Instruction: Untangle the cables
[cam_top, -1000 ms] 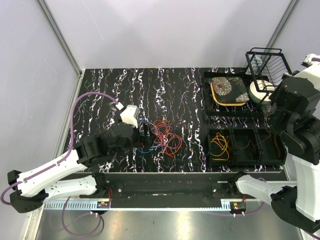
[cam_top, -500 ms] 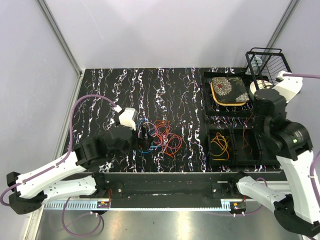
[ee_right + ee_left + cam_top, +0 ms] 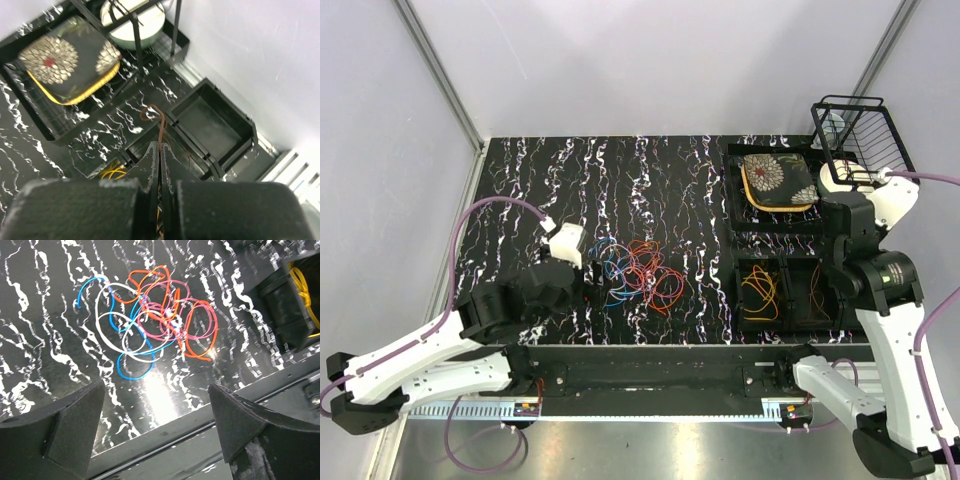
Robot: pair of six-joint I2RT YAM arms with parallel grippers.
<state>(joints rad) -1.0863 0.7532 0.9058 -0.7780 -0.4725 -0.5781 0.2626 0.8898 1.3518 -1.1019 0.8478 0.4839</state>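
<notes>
Showing a black, white-veined desk (image 3: 520, 170) filling the workspace. Showing next a black compartment tray (image 3: 732, 300) sitting along the desk's right side, with a wire basket (image 3: 865, 110) standing at its far right corner and a flower-patterned pad (image 3: 778, 180) with a yellow edge lying in the far section. Showing a pale round dish (image 3: 132, 22) resting beneath the basket.

Locating the tangle of cables (image 3: 638, 272) near the desk's middle, toward the near edge and well apart from the tray: orange, red, blue and pale loops crossing one another, lying flat on the surface.

Placing the left end effector (image 3: 156, 390) just beside the tangle on its near-left side, hovering released, fingers spread wide, touching none of the loops.

Placing the right end effector (image 3: 159, 150) above the tray's near compartments, clenched on a thin reddish-brown cable (image 3: 150, 112) running up the seam between the fingers and curling over past the tips.

Marking, smallest, a yellow cable (image 3: 760, 290) lying coiled in the near-left compartment of the tray.
</notes>
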